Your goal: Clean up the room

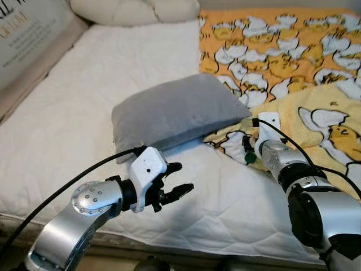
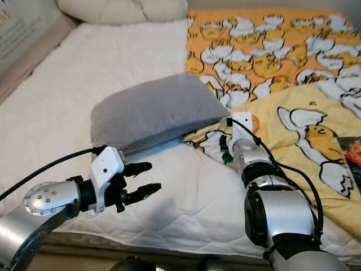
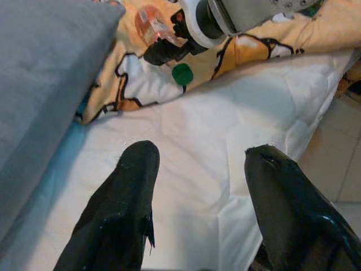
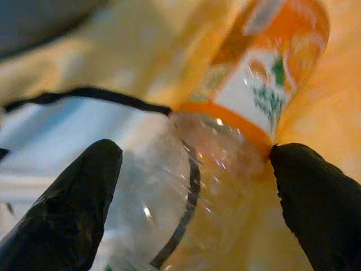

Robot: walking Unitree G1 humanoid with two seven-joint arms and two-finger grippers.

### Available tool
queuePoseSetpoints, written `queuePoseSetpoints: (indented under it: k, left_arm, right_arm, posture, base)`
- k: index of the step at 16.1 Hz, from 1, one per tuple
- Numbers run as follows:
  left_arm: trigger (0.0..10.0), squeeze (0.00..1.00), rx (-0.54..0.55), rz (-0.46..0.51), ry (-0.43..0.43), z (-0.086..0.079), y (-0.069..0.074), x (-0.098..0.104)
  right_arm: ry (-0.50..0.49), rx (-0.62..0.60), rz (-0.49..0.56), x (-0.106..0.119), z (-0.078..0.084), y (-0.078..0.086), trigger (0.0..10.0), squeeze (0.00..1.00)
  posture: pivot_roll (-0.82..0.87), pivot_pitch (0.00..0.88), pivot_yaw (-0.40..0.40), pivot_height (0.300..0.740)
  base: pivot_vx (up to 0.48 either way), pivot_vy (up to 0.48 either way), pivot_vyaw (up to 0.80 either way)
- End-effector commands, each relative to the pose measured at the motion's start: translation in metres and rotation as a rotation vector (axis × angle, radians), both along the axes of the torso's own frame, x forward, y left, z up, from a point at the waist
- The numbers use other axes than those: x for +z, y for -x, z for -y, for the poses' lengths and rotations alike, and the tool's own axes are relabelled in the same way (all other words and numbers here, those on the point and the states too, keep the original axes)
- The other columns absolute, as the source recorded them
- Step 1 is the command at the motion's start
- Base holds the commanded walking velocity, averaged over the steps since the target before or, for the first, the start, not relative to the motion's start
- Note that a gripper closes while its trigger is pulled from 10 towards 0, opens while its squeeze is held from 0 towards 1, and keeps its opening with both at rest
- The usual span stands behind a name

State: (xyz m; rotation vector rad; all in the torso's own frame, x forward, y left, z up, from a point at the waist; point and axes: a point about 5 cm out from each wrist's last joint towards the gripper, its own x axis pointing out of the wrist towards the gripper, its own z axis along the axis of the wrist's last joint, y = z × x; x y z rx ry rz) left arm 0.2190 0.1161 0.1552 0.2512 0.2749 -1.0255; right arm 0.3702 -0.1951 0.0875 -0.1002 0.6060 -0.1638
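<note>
the grey pillow [image 1: 175, 110] is the landmark. in front of it, toward the bed's near edge, the white mattress cover [image 1: 73, 113] lies bare and open; the left gripper [image 1: 172, 180] hangs there, fingers parted, with room all round. the sheet to the left of the pillow is open too. to the right of the pillow the bunched yellow blanket [image 1: 316, 118] crowds in, and the right gripper [image 4: 192, 192] straddles a clear bottle [image 4: 225, 141] lying on it, a finger on either side.
</note>
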Motion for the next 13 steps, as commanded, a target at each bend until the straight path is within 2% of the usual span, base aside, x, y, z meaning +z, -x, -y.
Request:
queuePoseSetpoints:
  k: [1,3,4,5,6,13]
  left_arm:
    - [10.0,0.00,-0.002,-0.008,-0.016,-0.0042,0.0040,0.0016]
    - [10.0,0.00,-0.002,-0.010,-0.022,-0.0054,0.0055,0.0023]
    - [10.0,0.00,-0.002,-0.011,-0.023,-0.0056,0.0062,0.0024]
    - [10.0,0.00,-0.001,-0.015,-0.026,-0.0056,0.0076,0.0027]
    - [10.0,0.00,-0.001,-0.017,-0.027,-0.0056,0.0080,0.0028]
    - [10.0,0.00,0.004,-0.013,-0.030,-0.0056,0.0053,0.0026]
  right_arm:
    - [-0.046,-0.023,-0.018,-0.0075,-0.0031,0.0039,10.0,0.00]
    - [-0.086,-0.032,-0.012,-0.0092,-0.0047,0.0046,10.0,0.00]
    - [-0.106,-0.039,-0.008,-0.0096,-0.0051,0.0047,8.4,0.00]
    - [-0.145,-0.053,-0.001,-0.0100,-0.0053,0.0048,2.6,0.00]
    - [-0.156,-0.058,0.003,-0.0098,-0.0052,0.0047,0.0,0.00]
    - [-0.197,-0.070,0.027,-0.0082,-0.0061,0.0035,0.0,0.00]
  posture:
    - [0.14,0.191,0.089,0.740]
    - [0.15,0.199,0.090,0.740]
    - [0.15,0.201,0.089,0.740]
    - [0.15,0.200,0.090,0.740]
    - [0.15,0.199,0.088,0.740]
    - [0.13,0.162,0.090,0.740]
  base:
    - [0.000,0.000,0.00]
    - [0.000,0.000,0.00]
    - [0.000,0.000,0.00]
    - [0.000,0.000,0.00]
    - [0.000,0.000,0.00]
    - [0.000,0.000,0.00]
